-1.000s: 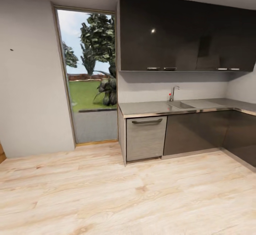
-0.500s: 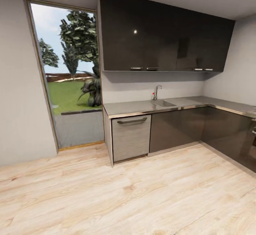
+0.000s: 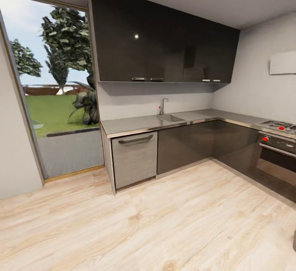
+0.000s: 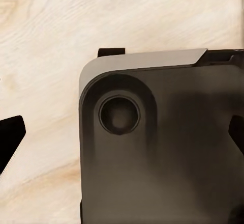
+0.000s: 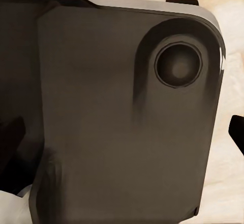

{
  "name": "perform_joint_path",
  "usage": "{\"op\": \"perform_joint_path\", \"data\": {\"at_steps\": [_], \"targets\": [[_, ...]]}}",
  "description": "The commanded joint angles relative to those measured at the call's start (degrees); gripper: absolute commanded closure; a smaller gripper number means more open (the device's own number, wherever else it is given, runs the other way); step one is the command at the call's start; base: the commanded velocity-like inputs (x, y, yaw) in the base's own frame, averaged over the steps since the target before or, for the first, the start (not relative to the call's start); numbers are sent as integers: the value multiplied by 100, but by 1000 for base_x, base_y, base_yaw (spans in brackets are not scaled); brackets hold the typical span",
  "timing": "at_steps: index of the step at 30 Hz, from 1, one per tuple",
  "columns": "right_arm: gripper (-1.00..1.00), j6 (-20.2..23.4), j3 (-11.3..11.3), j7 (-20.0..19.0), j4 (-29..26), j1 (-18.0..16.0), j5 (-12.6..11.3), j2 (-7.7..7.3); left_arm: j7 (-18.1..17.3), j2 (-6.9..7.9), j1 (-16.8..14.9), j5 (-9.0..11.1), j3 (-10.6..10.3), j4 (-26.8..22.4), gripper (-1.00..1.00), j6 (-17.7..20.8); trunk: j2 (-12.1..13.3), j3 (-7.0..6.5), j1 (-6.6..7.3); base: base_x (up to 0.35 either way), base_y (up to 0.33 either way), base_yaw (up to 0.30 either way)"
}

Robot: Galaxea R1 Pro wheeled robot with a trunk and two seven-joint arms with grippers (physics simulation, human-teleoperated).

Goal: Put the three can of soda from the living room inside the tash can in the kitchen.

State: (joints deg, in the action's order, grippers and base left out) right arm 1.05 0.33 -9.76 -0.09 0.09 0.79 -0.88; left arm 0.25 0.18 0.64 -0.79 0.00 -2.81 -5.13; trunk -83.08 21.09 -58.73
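**Dark grey kitchen ahead, both grippers spread wide with nothing in them**

Dark grey gloss covers the kitchen [image 3: 181, 98] that lies across the head view. A row of upper cabinets [image 3: 164, 37] hangs over an L-shaped steel-coloured worktop [image 3: 131, 124]. A sink [image 3: 172, 118] is let into the worktop near its back edge, about midway along the longer run. A curved tap [image 3: 163, 106] stands just behind the sink, and a small red thing beside the tap is too small to name.

Under the worktop's left end sits a brushed-metal front with a bar handle [image 3: 135, 158]. Dark lower cabinets [image 3: 185, 145] run from it to the inner corner. On the shorter run, at the right, a hob [image 3: 281, 126] lies on the worktop above a built-in oven [image 3: 276, 162] with a red knob [image 3: 265, 138]. A pale panel [image 3: 283, 62] is fixed to the wall above the hob.

Left of the cabinets, a tall window [image 3: 53, 98] gives onto grass and trees. Light wood floor [image 3: 164, 226] spreads across the foreground.

In the left wrist view, the left gripper [image 4: 122, 142] has its jaws wide, one black fingertip [image 4: 10, 140] at each side of the picture, nothing between them. Beyond them is the robot's own dark body [image 4: 173, 152], over wood floor.

In the right wrist view, the right gripper [image 5: 122, 145] also has its jaws wide, holding nothing, with one fingertip [image 5: 238, 132] against the floor.
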Motion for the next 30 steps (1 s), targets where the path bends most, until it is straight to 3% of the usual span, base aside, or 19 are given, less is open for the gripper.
{"op": "perform_joint_path", "data": {"at_steps": [1,30], "targets": [[-100,0,0,-2,0,0,0,0,0,0,-1,0,0,0,-100,-1,0,0,0,0,0,-285],[-100,0,-2,-9,0,0,-4,6,0,0,-1,0,0,0,-100,-1,0,0,0,0,0,-285]]}}
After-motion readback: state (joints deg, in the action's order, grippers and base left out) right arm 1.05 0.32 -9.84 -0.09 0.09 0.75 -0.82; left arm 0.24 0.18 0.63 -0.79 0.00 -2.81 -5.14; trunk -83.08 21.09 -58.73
